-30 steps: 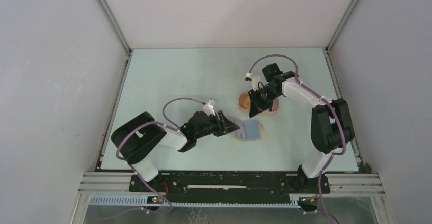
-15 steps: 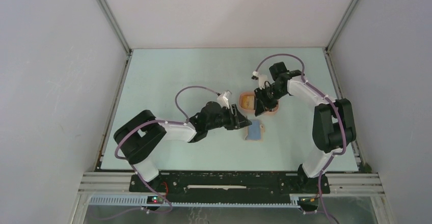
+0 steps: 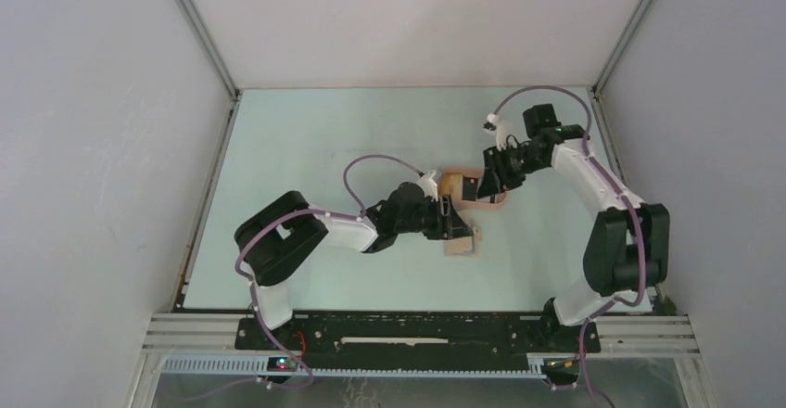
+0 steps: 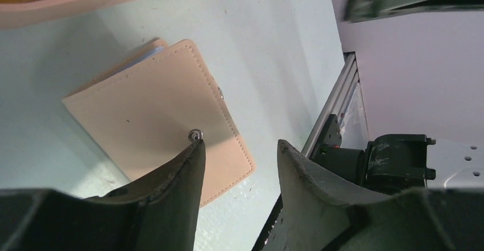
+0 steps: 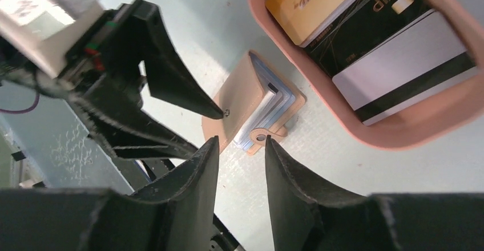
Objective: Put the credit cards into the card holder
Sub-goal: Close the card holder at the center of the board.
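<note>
The card holder [image 4: 154, 108] is lying flat on the pale green surface [image 4: 268, 51], just beside the pink tray [image 5: 394, 137]. Its tan cover is sitting slightly raised along one edge, and the edges of blue-grey cards [image 5: 268, 111] are showing in the gap beneath it.

The left tool [image 4: 238, 151] is hovering low over the holder with its fingers spread and nothing between them. One fingertip [image 4: 191, 151] is touching the cover right at the small metal snap [image 4: 195, 133]. The other finger is hanging past the holder's corner, over bare surface.

The right tool [image 5: 237, 148] is hanging above the tray, fingers parted and gripping nothing. In its wrist view the gap between them is framing the holder's small tab [image 5: 259, 137].

Three more cards are lying in the tray, overlapping one another: a yellow card [image 5: 308, 5], a black card [image 5: 371, 28] marked VIP, and a silver-grey card [image 5: 399, 68] with a dark stripe.

From above, the two arms are meeting near the middle of the surface — the left reaching in from the lower left, the right bending in from the right side.
</note>
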Robot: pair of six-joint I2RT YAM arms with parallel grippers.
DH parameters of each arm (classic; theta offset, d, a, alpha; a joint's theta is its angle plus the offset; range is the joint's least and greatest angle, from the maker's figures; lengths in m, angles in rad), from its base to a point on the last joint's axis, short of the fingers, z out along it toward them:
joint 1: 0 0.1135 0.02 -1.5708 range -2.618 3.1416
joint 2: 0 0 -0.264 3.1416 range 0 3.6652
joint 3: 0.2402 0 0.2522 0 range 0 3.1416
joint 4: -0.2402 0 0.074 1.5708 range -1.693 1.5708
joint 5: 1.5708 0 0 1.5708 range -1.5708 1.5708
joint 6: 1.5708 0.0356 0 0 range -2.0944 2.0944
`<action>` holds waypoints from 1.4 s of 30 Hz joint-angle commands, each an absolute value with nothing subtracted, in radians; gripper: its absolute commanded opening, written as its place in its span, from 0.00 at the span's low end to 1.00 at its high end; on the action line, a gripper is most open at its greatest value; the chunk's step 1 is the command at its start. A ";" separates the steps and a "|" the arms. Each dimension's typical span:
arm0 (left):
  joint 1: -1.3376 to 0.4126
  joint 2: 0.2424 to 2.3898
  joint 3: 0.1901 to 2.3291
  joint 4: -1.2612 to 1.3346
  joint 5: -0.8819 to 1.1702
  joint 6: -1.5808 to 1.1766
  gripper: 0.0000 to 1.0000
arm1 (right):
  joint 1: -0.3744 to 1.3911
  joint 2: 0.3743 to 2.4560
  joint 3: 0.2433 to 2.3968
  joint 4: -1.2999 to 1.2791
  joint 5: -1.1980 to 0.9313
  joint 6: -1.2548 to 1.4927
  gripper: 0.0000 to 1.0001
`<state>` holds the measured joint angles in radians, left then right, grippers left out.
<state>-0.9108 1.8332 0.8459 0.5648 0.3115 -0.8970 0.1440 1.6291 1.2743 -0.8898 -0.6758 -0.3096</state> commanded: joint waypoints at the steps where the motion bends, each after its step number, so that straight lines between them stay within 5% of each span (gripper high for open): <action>1: -0.913 1.796 0.908 0.587 0.323 -0.832 0.54 | 0.109 1.475 1.261 -0.890 -0.786 -0.408 0.45; 5: -0.913 1.767 0.905 0.584 0.297 -0.788 0.50 | 0.106 1.329 1.189 -0.830 -0.865 -0.445 0.46; 8: -0.909 1.773 0.912 0.527 0.260 -0.766 0.32 | 0.109 1.215 1.115 -0.753 -0.920 -0.457 0.46; 11: -0.904 1.807 0.917 0.516 0.259 -0.761 0.26 | 0.129 1.165 1.053 -0.706 -0.951 -0.486 0.45; 23: -0.905 1.919 0.966 0.427 0.241 -0.694 0.28 | 0.331 1.231 0.895 -0.673 -0.721 -0.849 0.43; 34: -0.905 1.904 0.925 0.421 0.199 -0.684 0.28 | 0.338 1.380 0.923 -0.665 -0.545 -0.734 0.44; 42: -0.905 1.899 0.885 0.472 0.212 -0.719 0.27 | 0.376 1.461 0.899 -0.621 -0.383 -0.803 0.59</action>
<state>-0.9085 1.9114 0.9146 0.4541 0.2356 -0.7177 0.3511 1.4361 0.8803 -0.6567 -0.4763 -0.7708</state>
